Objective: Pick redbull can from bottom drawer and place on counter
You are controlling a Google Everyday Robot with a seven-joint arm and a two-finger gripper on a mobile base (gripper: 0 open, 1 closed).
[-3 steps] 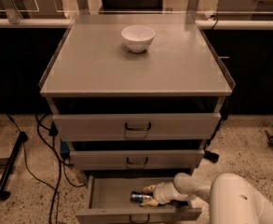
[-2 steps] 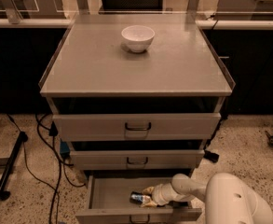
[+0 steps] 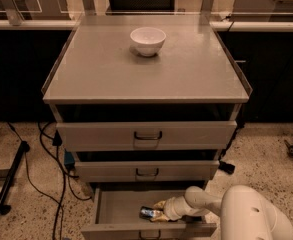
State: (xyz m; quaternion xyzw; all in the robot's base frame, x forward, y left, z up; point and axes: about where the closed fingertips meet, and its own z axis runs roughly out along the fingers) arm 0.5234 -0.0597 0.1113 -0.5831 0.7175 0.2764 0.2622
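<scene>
The bottom drawer (image 3: pixel 117 208) is pulled open at the foot of the grey cabinet. The redbull can (image 3: pixel 147 212) lies on its side inside it, near the front middle. My gripper (image 3: pixel 158 211) reaches into the drawer from the right and sits right against the can's right end. My white arm (image 3: pixel 201 201) comes in from the lower right. The counter (image 3: pixel 111 69) is the broad grey top of the cabinet, well above the gripper.
A white bowl (image 3: pixel 148 40) stands on the counter near its back middle. The two upper drawers (image 3: pixel 146 135) are closed. Black cables (image 3: pixel 61 169) and a dark bar (image 3: pixel 10 179) lie on the speckled floor to the left. A pale worktop with a glass screen (image 3: pixel 36 4) runs behind.
My arm has barely moved. The can lies in about the same spot.
</scene>
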